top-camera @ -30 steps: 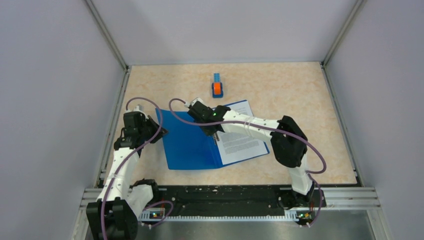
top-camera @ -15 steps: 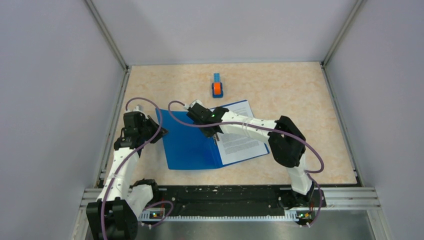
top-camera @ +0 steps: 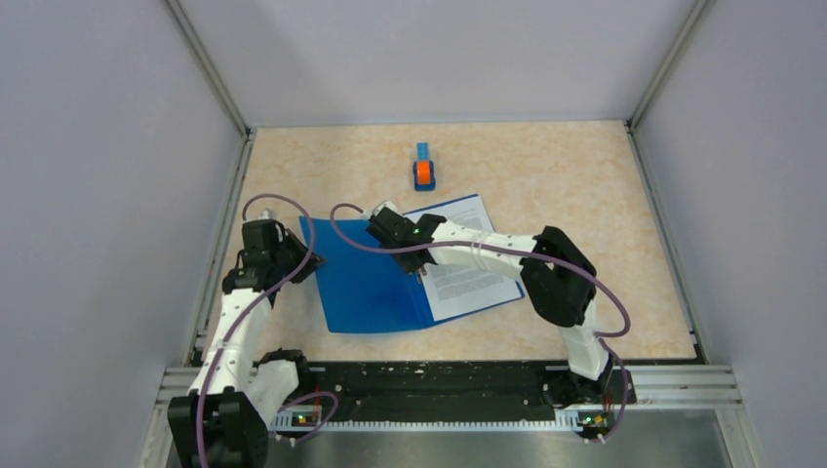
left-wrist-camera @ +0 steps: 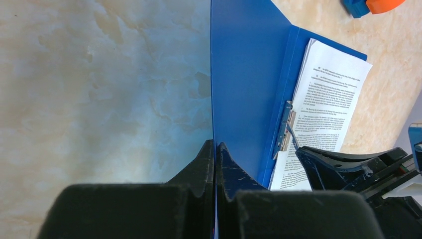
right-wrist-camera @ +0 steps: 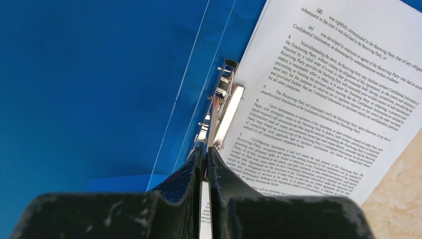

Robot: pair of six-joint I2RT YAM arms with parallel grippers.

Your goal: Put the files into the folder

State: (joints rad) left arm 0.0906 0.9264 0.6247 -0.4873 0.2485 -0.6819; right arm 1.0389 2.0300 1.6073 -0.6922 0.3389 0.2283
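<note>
Left tool point(left-wrist-camera: 215, 147) clamped on folder point(left-wrist-camera: 244, 74) cover edge, right tool point(right-wrist-camera: 205, 152) pinched on thin metal clip point(right-wrist-camera: 224, 94), whose lever could slip free and snap down without catching the papers point(right-wrist-camera: 328, 89)

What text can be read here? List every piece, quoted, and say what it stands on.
"Receiving Party": on the files.
"Confidential Information": same sheet.
"Notwithstanding the above": same sheet.
"(d)", "(e)": clause marks there.
Some of its remaining print is too small or blurred to read.
The folder shows no text.
</note>
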